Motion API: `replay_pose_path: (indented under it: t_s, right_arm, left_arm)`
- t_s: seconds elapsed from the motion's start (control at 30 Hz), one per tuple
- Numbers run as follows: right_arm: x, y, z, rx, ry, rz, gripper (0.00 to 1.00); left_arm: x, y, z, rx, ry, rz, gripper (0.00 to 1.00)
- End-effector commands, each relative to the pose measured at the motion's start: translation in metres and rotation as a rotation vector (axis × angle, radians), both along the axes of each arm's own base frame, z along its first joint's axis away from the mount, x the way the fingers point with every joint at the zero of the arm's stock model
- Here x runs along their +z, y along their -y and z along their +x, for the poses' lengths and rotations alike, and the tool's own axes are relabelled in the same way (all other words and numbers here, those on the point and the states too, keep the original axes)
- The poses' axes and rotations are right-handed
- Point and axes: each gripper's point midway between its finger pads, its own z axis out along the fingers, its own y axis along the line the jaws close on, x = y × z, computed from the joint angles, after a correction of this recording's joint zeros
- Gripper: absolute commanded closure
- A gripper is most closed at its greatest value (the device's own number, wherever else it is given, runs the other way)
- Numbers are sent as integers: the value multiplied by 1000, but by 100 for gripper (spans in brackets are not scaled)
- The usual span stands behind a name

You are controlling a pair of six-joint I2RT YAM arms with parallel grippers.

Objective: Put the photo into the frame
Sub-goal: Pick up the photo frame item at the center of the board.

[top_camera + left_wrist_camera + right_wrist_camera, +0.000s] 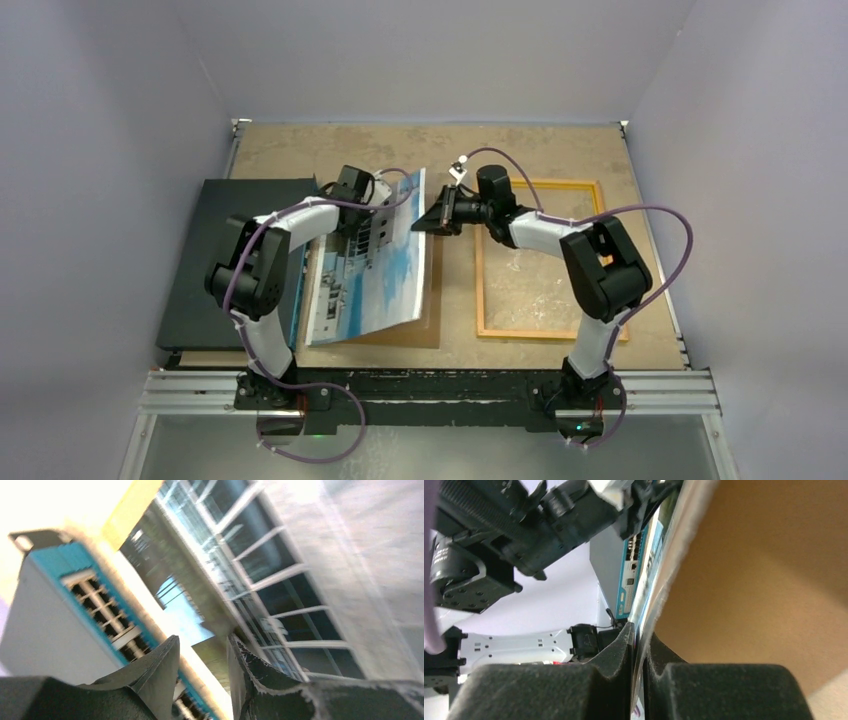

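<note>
Nearest you, the two arm bases sit bolted at the table's front edge. Just beyond them, a plain brown backing board [428, 335] lies flat on the worn tan tabletop [300, 150]. Above it you see the large paper photo of a white-grey building against blue sky [385, 270], picture side up. It is raised off the board and tilted, with its right edge higher than its left edge. On your left, a flat black rectangular panel [215, 270] lies beside the photo. On your right, the thin yellow-orange rectangular picture frame [530, 333] lies flat on the table with bare tabletop showing inside it. The photo is to the left of the frame and apart from it. Farther back, the left gripper [362, 212] reaches onto the photo's far left part. Its wrist view shows its fingers parted, with the sheet beyond them. The right gripper [437, 215] meets the photo's far right edge. Its fingers are pressed together, with the thin sheet pinched between them.
</note>
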Motion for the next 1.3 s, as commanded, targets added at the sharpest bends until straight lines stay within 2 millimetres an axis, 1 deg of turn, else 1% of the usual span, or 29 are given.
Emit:
replay_pose_path:
  t_s: [0.0, 0.1, 0.13, 0.27, 0.3, 0.37, 0.4, 0.5, 0.53, 0.57, 0.67, 0.77, 0.93, 1.23, 1.27]
  right_arm:
    - [20, 29, 16, -75, 68, -7, 93]
    - [22, 46, 15, -99, 71, -10, 93]
    - [23, 50, 14, -98, 72, -8, 91]
    - [22, 65, 9, -104, 76, -26, 81]
    - [23, 68, 8, -104, 78, -30, 77]
    - [25, 72, 7, -99, 85, -30, 67]
    - [26, 73, 6, -98, 87, -29, 65]
    - [29, 77, 7, -108, 89, -29, 64]
    - [29, 78, 7, -111, 89, -31, 66]
    - [28, 79, 8, -116, 88, -35, 70]
    - [28, 80, 8, -116, 85, -36, 74]
    - [30, 81, 8, -118, 84, -40, 82]
    - [35, 81, 8, -111, 96, -37, 83]
    - [43, 88, 7, -119, 119, -54, 100]
    - [44, 90, 7, -125, 123, -62, 100]
  left_arm:
    - [-11, 58, -27, -90, -161, -241, 61]
    - [-15, 63, -29, -99, -170, -233, 61]
    - [-17, 64, -31, -102, -176, -229, 61]
    - [-19, 69, -34, -110, -177, -226, 61]
    - [-18, 71, -34, -113, -174, -227, 61]
    - [-13, 73, -32, -118, -167, -226, 61]
    - [-11, 73, -30, -120, -162, -224, 61]
    - [-9, 69, -28, -123, -151, -200, 61]
    - [-10, 68, -27, -123, -149, -192, 61]
    - [-11, 67, -28, -123, -150, -187, 61]
    - [-12, 66, -28, -123, -146, -182, 62]
    - [-11, 65, -27, -122, -141, -178, 61]
    - [-2, 66, -22, -121, -116, -180, 61]
    - [12, 61, -10, -108, -66, -147, 60]
    - [15, 61, -9, -110, -59, -143, 59]
